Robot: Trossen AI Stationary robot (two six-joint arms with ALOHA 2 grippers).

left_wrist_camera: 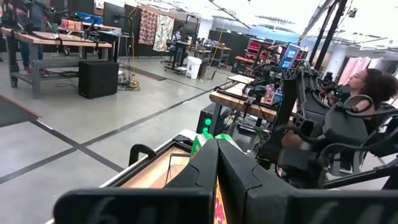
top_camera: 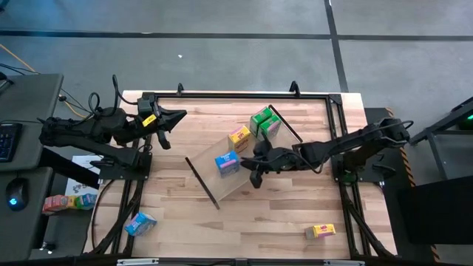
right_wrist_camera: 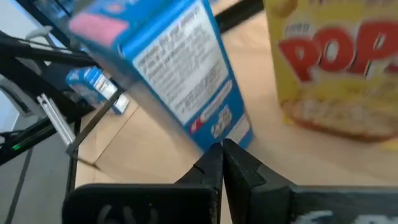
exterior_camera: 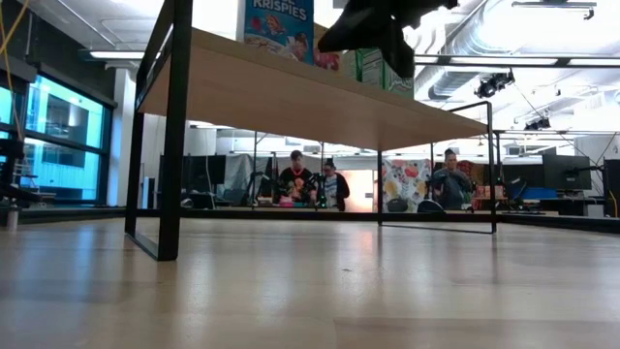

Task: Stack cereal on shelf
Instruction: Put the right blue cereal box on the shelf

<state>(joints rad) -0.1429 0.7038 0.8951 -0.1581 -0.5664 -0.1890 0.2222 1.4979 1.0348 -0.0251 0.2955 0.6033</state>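
Observation:
The shelf [top_camera: 244,185] is a long light-wood board with dark end panels, standing slantwise mid-table. On top stand two green cereal boxes [top_camera: 262,122], a yellow one [top_camera: 239,135] and a blue one [top_camera: 227,162]. My right gripper [top_camera: 250,165] is shut, just right of the blue box. In the right wrist view its tips [right_wrist_camera: 222,155] sit at the blue box's lower corner [right_wrist_camera: 233,134], with the yellow box [right_wrist_camera: 336,68] beside it. From the low view the blue box [exterior_camera: 279,24] and the right gripper [exterior_camera: 373,29] show above the board. My left gripper [top_camera: 168,120] is shut, held above the far-left corner. My right gripper's shut fingers come level from the table's right side at the blue box's lower corner [right_wrist_camera: 233,134]. I cannot tell whether they touch it. The box stands on the shelf board.
A second blue box [top_camera: 140,223] lies on the tabletop at the near left, and another yellow box [top_camera: 320,231] at the near right. More boxes [top_camera: 70,201] sit off the table to the left. A dark frame rail [top_camera: 236,94] runs along the far edge. People sit beyond the table.

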